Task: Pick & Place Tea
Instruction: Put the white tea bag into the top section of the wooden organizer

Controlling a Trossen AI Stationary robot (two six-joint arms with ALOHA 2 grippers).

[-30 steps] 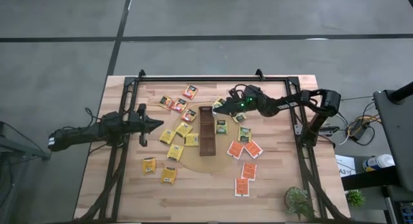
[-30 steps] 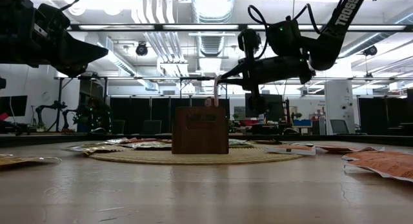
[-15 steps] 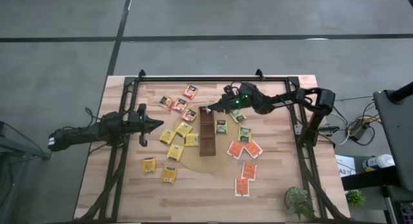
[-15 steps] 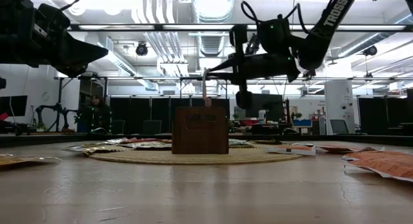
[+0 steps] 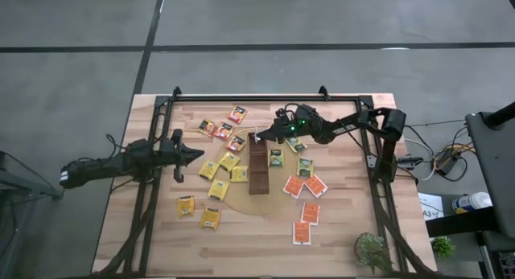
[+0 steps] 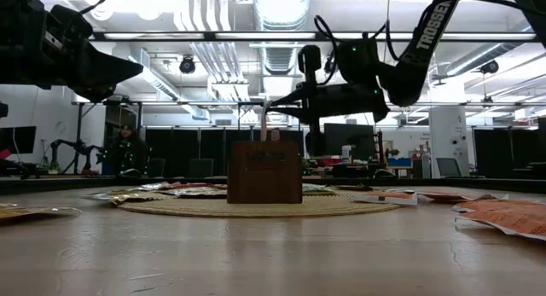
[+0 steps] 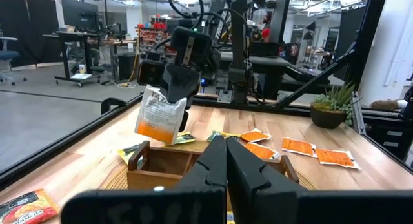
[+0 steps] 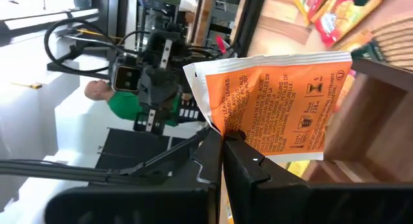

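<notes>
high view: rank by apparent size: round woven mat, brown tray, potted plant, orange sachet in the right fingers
1. Round woven mat, though partly covered.
2. Brown tray, long and narrow.
3. Potted plant at the table's near right corner.
4. Orange sachet, pinched by the right gripper over the tray's far end; seen nearly edge-on, so it looks smaller than the loose sachets.

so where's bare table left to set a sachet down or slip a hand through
The near-left corner of the table is bare, below the two yellow sachets. The far-right corner beyond the right gripper is open too. It is crowded around the tray on both sides, and orange sachets fill the right middle.
</notes>
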